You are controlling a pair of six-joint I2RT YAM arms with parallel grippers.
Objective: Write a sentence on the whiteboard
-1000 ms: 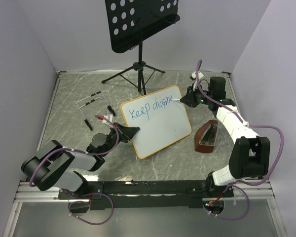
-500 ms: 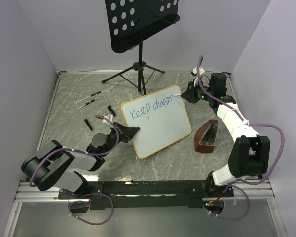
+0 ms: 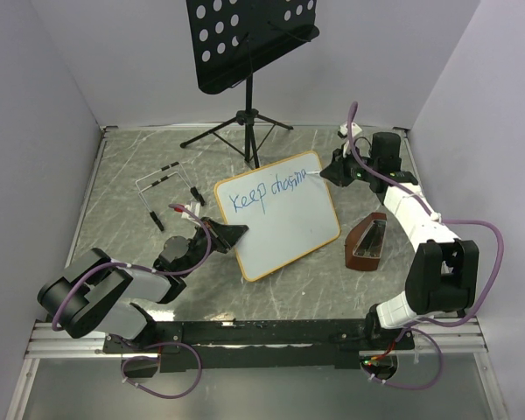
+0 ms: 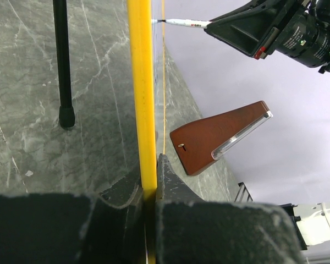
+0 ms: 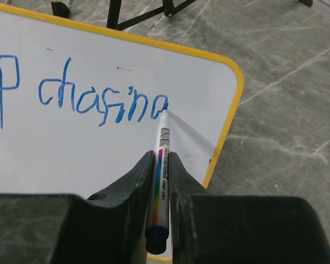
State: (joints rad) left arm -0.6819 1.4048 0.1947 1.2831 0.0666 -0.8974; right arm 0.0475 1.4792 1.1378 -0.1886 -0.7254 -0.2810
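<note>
Where the grey, white-veined table (image 3: 131, 166) is closed in by pale lilac walls (image 3: 472, 70), a black perforated music stand (image 3: 245, 39) is seen at 12 o'clock, its tripod set on the stone-patterned top. The whiteboard (image 3: 284, 232) is placed at the middle of the table and is turned at an angle to the table edges. A brown wooden metronome (image 3: 367, 243) is laid on its side near the board at 4 o'clock, apart from it. A thin wire frame (image 3: 157, 179) is seen at 10 o'clock, well apart from the board.

The left gripper (image 4: 150, 187) is brought in from 8 o'clock, and its fingers are closed narrowly on the board's light-orange frame, which is pinched edge-on between them. Whether the board's far edge is rested on the table cannot be told.

The right gripper (image 5: 160, 159) is held over the board's corner at 1 o'clock. Its fingers are pressed tight on a white marker (image 5: 160, 181) with a rainbow stripe, and the barrel is gripped between both pads. The marker's tip is set on the white face at the end of the sentence (image 3: 267, 192). Only one blue line is written so far, along the board's upper edge: "Keep", then a second word that is read as "chasin" plus a last letter under the tip, not clearly made out.
</note>
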